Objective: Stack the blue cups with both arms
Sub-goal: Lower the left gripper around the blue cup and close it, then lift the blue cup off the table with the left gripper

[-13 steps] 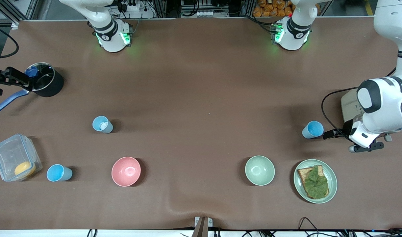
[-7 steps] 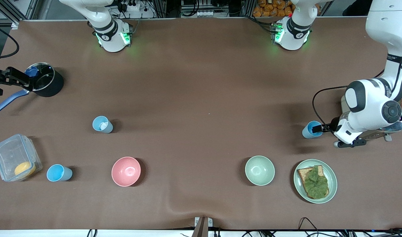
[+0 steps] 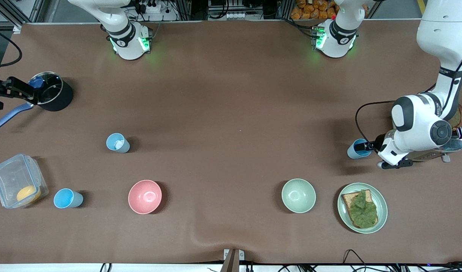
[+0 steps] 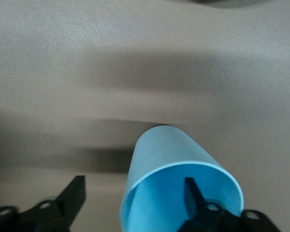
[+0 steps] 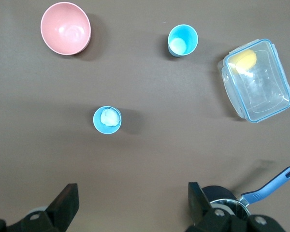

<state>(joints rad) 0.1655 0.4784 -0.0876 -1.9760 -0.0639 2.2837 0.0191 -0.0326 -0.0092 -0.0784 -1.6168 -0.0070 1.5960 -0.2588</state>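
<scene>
Three blue cups stand upright on the brown table. One cup [image 3: 356, 151] is at the left arm's end. My left gripper [image 3: 368, 145] is open at its rim; in the left wrist view [image 4: 134, 186] one finger [image 4: 192, 193] is inside this cup [image 4: 159, 154] and the other is outside. A second cup [image 3: 117, 142] with something white inside and a third cup [image 3: 67, 198] stand toward the right arm's end; both show in the right wrist view [image 5: 107, 119] [image 5: 182, 40]. My right gripper [image 3: 11, 90] [image 5: 133, 193] waits open and empty, high beside the pot.
A pink bowl [image 3: 144, 196], a pale green bowl [image 3: 298, 195] and a plate [image 3: 382, 211] with toast and lettuce lie near the front edge. A clear box [image 3: 17, 185] stands beside the third cup. A black pot [image 3: 53, 96] with a blue handle is at the right arm's end.
My left arm has swung toward the cup at its end, and its gripper has moved from beside the cup to its rim, one finger now inside. The right arm has not moved.
</scene>
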